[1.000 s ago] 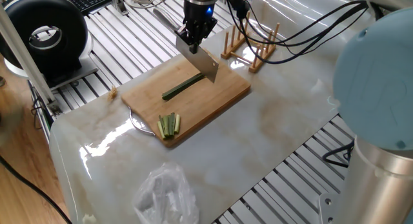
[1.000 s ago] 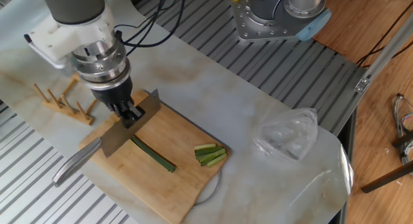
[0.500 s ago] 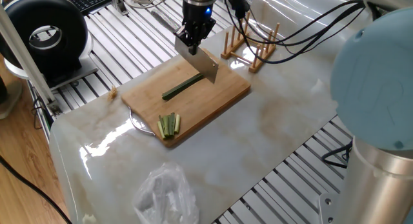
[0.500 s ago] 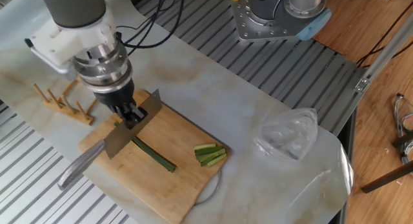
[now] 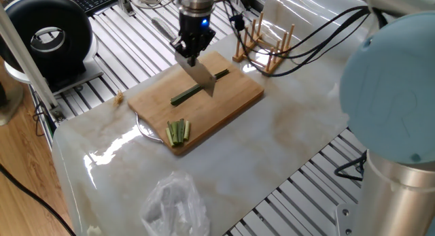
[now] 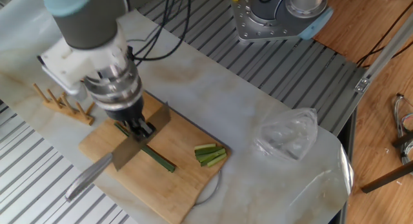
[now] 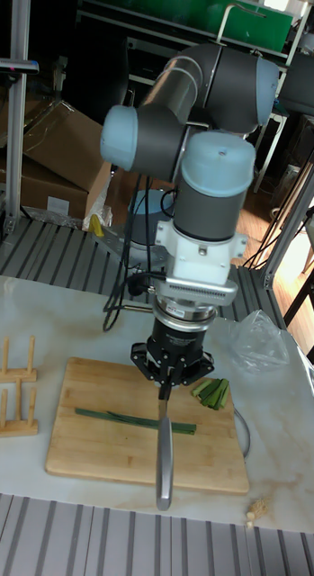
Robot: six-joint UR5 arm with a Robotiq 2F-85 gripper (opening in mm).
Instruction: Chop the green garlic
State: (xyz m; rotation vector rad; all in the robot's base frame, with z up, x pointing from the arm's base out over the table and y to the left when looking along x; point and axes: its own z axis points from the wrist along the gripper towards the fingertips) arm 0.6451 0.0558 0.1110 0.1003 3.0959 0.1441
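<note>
Gripper (image 6: 141,128) is clamped shut on the knife (image 6: 132,148), fingers pinching the blade's spine. One knife: flat blade stands on edge across the board, its lower edge at or just above the stalk; contact can't be told. Metal handle (image 7: 164,472) sticks out past the board's edge toward the tall view's camera.

One green garlic (image 5: 198,87) stalk, long, thin, dark green, lying flat on the cutting board (image 5: 238,96) near its middle. Its long axis runs roughly along the board's length: in the tall view it goes left to right (image 7: 130,418), in the one fixed view diagonally from lower left to upper right. Blade crosses it roughly at right angles, closer to the end away from the rack; a short length shows beyond the blade on that side, a longer one on the other.

One bundle of short pale green sticks (image 6: 211,153), several pieces side by side, at the board's end away from the rack, well apart from the stalk.

One wooden board on the marble table (image 5: 285,141). One wooden peg rack (image 5: 264,52) just off the board's far end. One crumpled clear plastic bag (image 6: 287,135) on the table, well apart from the board. One round metal rim (image 5: 144,129) peeks from under the board's corner beside the sticks.
</note>
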